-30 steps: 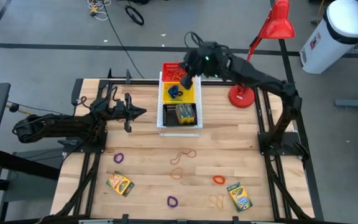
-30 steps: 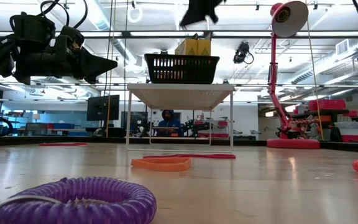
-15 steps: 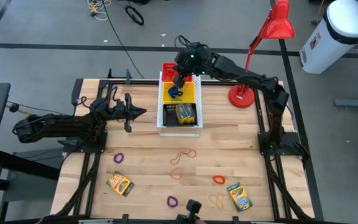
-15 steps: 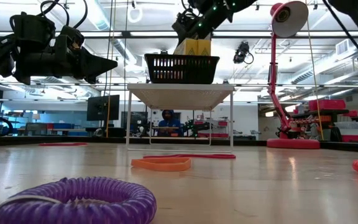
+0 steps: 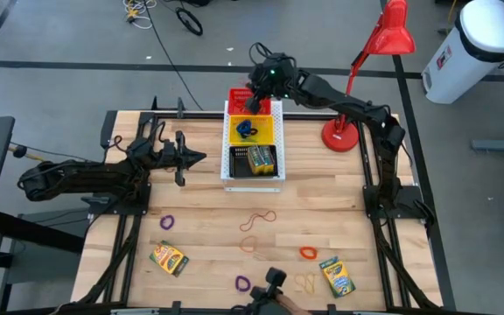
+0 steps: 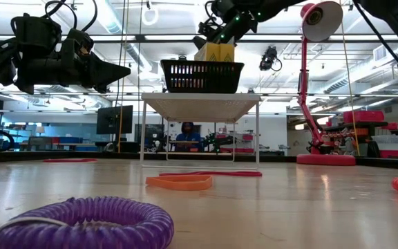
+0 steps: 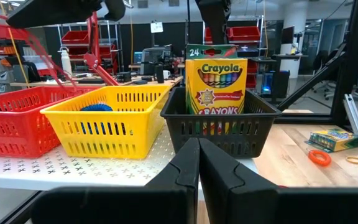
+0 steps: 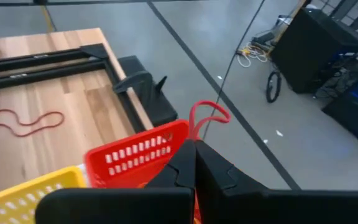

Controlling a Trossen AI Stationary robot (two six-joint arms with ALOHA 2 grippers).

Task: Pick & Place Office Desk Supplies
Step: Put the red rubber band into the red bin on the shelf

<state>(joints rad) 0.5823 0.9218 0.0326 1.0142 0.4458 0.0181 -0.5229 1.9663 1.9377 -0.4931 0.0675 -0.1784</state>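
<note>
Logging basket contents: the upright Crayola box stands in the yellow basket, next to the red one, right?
Not quite. The left wrist view shows the upright Crayola box standing in the black basket; the yellow basket sits between it and the red basket.

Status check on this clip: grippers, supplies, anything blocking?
Right gripper shut on a red rubber band over the red basket. Left gripper shut, empty, parked table-left. Crayon boxes, loops on table. Nothing blocking.
</note>
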